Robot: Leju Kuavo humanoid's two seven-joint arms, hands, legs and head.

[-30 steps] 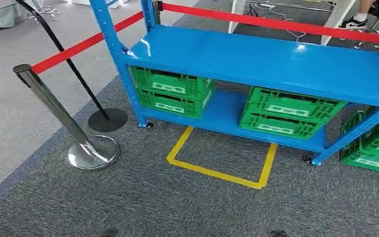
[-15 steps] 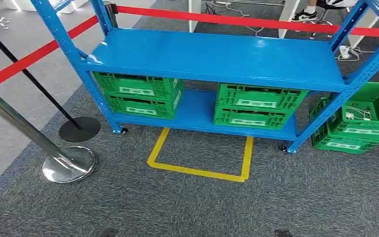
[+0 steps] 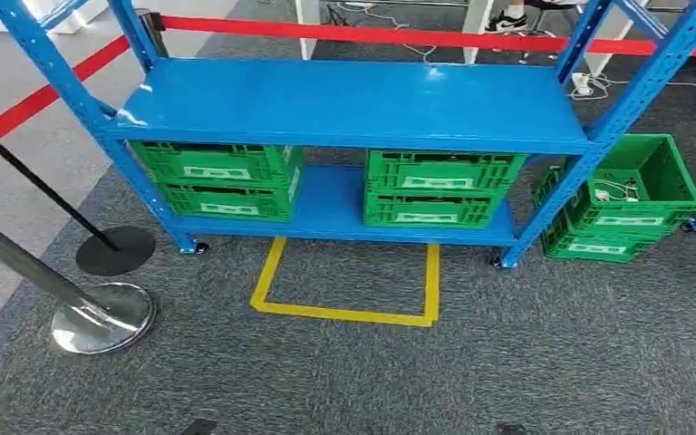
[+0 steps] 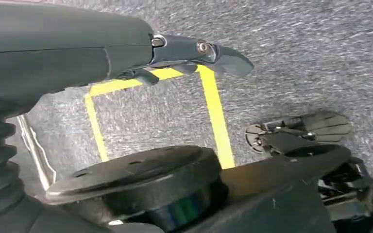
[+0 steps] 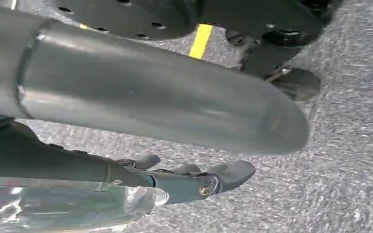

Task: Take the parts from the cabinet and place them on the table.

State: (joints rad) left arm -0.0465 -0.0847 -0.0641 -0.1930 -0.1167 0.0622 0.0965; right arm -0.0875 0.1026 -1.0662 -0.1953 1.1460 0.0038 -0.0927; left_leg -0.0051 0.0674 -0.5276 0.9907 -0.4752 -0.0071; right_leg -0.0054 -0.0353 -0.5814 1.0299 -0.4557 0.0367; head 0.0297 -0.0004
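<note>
1. My left hand [image 4: 194, 56] hangs at my side above the carpet [image 3: 544, 362], fingers loosely extended, nothing in it.
2. My right hand [image 5: 194, 182] hangs the same way over the carpet, slack and unloaded. A shiny clear thing shows beside the wrist; I cannot tell what it is.
3. The cabinet is a blue shelf rack [image 3: 344, 100], well ahead of both hands and above them. A yellow taped square [image 3: 344, 288] on the floor lies between me and it.
4. Green crates on the lower shelf: one stack [image 3: 222, 179] ahead of my left hand, another [image 3: 437, 186] ahead of my right. Their contents are hidden.
5. A third stack of crates [image 3: 630, 201] sits on the floor past the rack's right post, beyond my right hand. Its open top shows small pale parts [image 3: 618, 192] with wires.
6. Judgement: the parts look light, small and perhaps delicate; the wires may snag, so pinch a body, not a lead.
7. Judgement: the crates look like stiff, smooth plastic; the rim or the slotted sides would give the surest hold, one hand per side.
</note>
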